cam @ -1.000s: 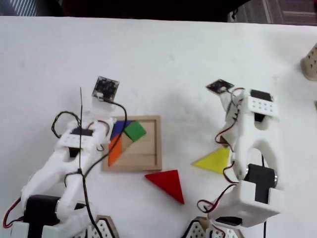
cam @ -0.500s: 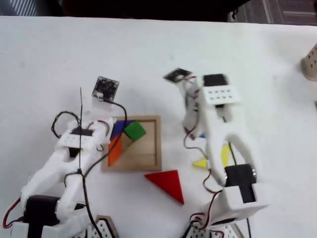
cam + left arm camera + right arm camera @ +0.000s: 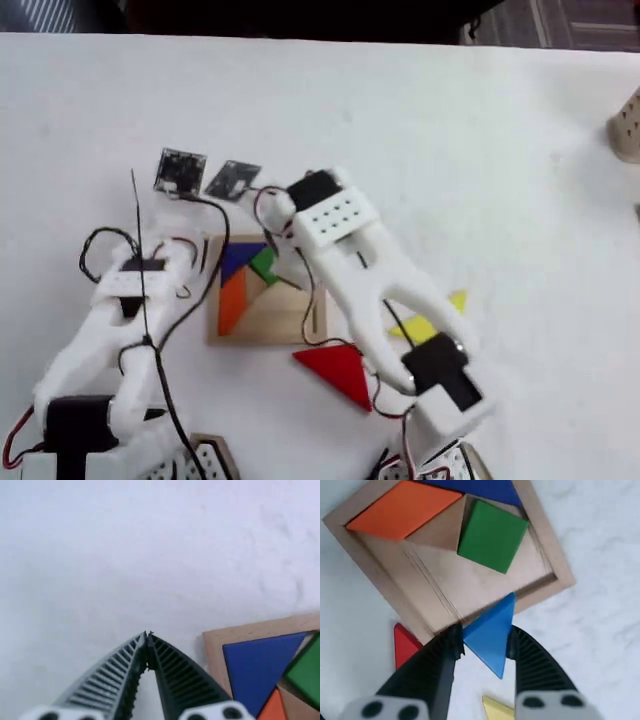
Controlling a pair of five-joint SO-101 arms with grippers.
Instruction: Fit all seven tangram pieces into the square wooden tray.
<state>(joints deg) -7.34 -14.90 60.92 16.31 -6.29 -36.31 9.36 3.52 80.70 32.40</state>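
High view: square wooden tray [image 3: 285, 318] on the table [image 3: 450, 120]. The right arm slants across it. Red triangle [image 3: 340, 372] and yellow triangle [image 3: 430, 322] lie outside, near the tray.

Left wrist view: left hand [image 3: 148, 636] closed, empty, above bare table just beside a tray corner.

Right wrist view: right hand [image 3: 485, 635] grips a light-blue triangle [image 3: 490, 630] at the tray's rim; touching or not, can't tell. Green square [image 3: 492, 535] and orange piece [image 3: 402, 507] sit inside.

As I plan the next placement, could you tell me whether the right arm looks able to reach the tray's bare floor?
Probably yes: the right gripper, shut on the small blue triangle, hangs at the edge of the wooden tray, and nothing lies between it and the bare wood beside the green square.
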